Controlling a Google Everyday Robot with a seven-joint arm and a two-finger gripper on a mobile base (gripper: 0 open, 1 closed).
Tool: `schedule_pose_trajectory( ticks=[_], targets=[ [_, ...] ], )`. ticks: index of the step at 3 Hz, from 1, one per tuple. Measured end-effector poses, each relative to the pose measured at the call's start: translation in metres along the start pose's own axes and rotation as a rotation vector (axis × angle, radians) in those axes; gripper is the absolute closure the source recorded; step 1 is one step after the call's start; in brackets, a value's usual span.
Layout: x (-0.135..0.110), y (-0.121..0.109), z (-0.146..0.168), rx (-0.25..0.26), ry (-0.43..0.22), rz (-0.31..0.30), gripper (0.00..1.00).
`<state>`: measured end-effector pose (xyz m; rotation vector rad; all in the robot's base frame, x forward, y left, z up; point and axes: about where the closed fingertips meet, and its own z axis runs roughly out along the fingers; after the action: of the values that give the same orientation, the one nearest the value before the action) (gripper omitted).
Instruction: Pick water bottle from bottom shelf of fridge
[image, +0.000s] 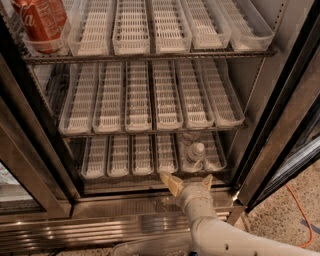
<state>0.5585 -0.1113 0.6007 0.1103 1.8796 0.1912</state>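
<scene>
Speckled terrazzo flooring (295, 227) showed at the lower right, beside the fridge (100, 212), whose steel sill and louvred base ran across the bottom of the view. Black door frames slanted in from both sides, and the cabinet stood open to the camera.

Three wire racks of white slotted lane trays filled the interior. The top rack (210, 30) looked biggest and brightest, the middle rack (150, 100) sat below it, and the bottom shelf (120, 157) lay deepest, dimmest and smallest-looking.

The robot's pale arm (235, 242) rose from the lower right corner toward the fridge opening. At its end, the gripper (189, 181) hovered just in front of the bottom shelf's front edge, above the steel sill. Its two tan fingers (171, 183) were spread wide apart with nothing between them, pointing into the cabinet.

Red cola cans (40, 20) stood in the far-left lane of the top rack.

The water bottle (196, 152) stood upright near the front of the bottom shelf, in the second lane from the right, its whitish-grey cap facing up. It sat just behind the spread fingers, roughly in line with the gap between them, and was apart from both.

An orange cable (300, 212) trailed across the floor at the right.
</scene>
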Motion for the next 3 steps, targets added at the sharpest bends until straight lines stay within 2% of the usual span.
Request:
schedule_pose_trajectory(
  ticks=[1, 2, 3],
  targets=[
    [-0.0034, -0.0066, 0.0074, 0.045, -0.046, 0.0, 0.0],
    [-0.0118, -0.0074, 0.0129, 0.062, -0.098, -0.012, 0.0],
    [-0.0118, -0.0074, 0.013, 0.062, -0.098, -0.012, 0.0]
  ],
)
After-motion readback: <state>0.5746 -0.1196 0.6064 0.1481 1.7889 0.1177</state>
